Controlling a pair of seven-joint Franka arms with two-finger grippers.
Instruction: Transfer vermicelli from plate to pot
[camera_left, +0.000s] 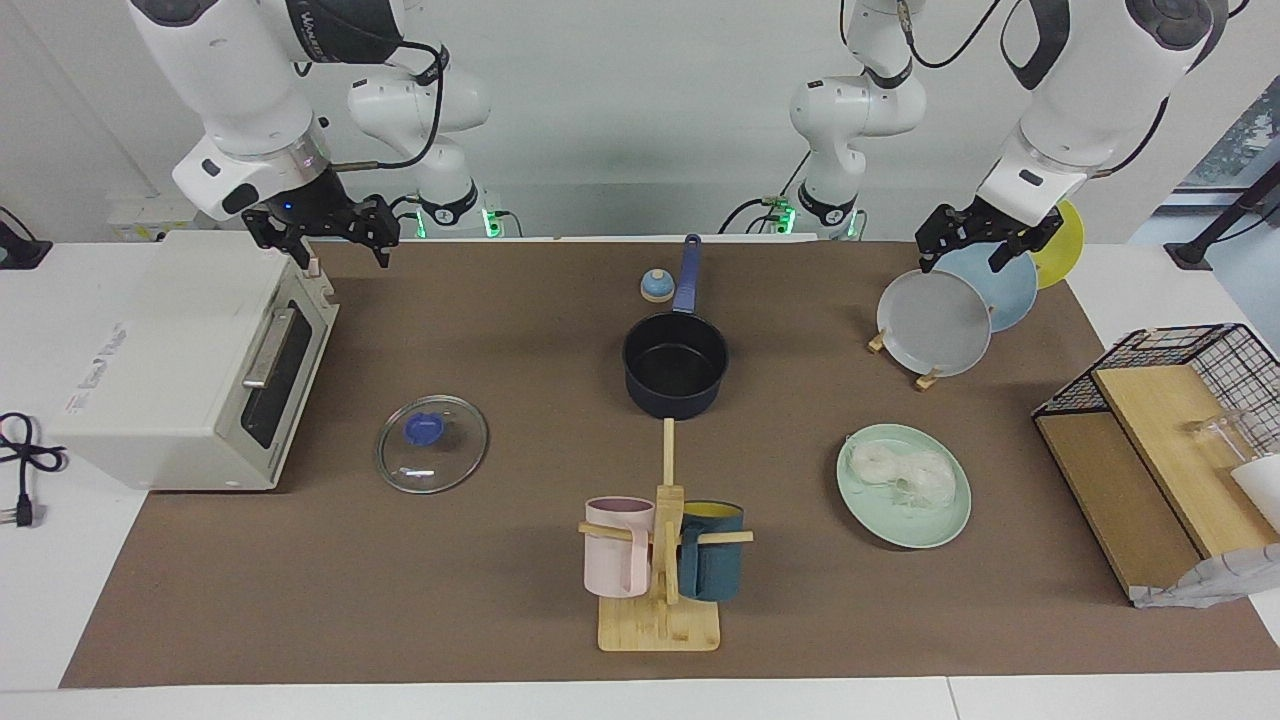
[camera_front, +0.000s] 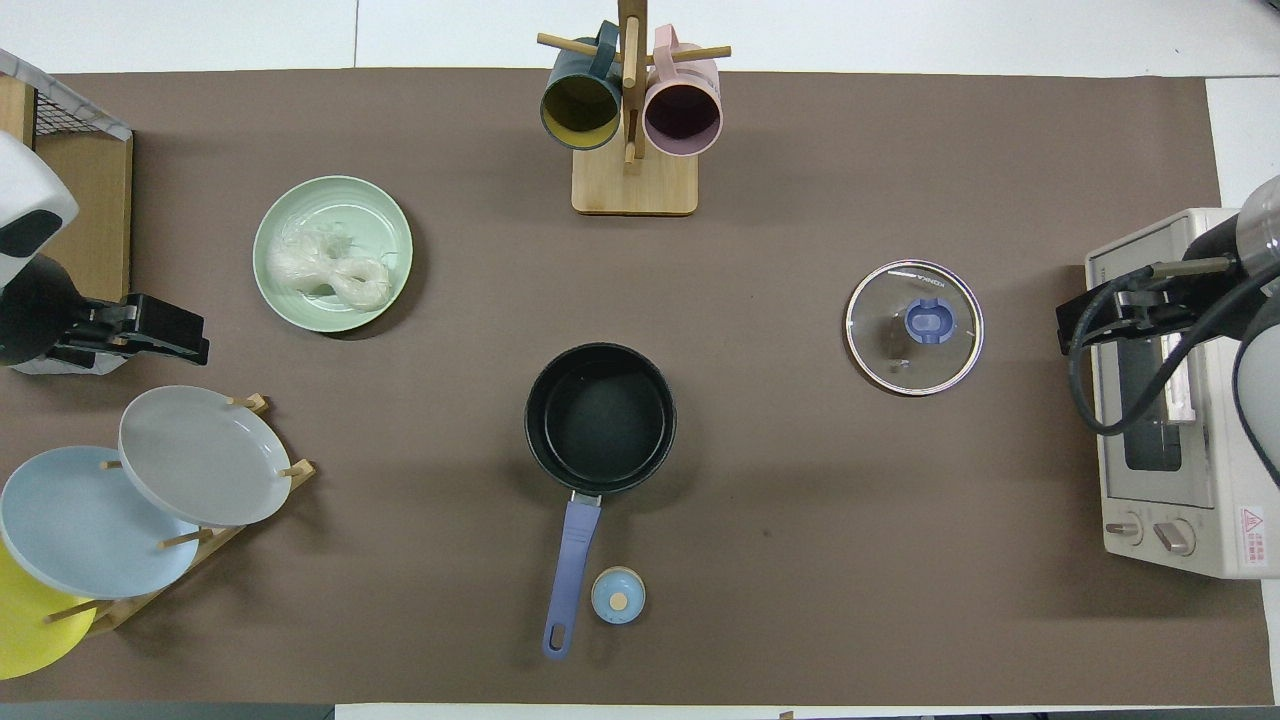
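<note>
Vermicelli (camera_left: 903, 473) lies on the plate (camera_left: 925, 530), two joined nests, untouched. Taking the robots' end of the worktop (camera_left: 400, 620) as 12 o'clock, the plate sits at about 4 o'clock from the pot (camera_left: 675, 364), well apart. Pot is empty, handle pointing to 12 o'clock; small blue timer (camera_left: 656, 287) just beside the handle. Glass lid (camera_left: 432, 444) lies flat at about 8 o'clock from the pot. Mug tree (camera_left: 662, 560) at 6 o'clock from the pot. Left hand (camera_left: 985, 240) hangs over the plate rack (camera_left: 930, 322), holding nothing, fingers look parted. Right hand (camera_left: 345, 237) hangs over the oven (camera_left: 180, 360) corner, holding nothing, fingers spread.
</note>
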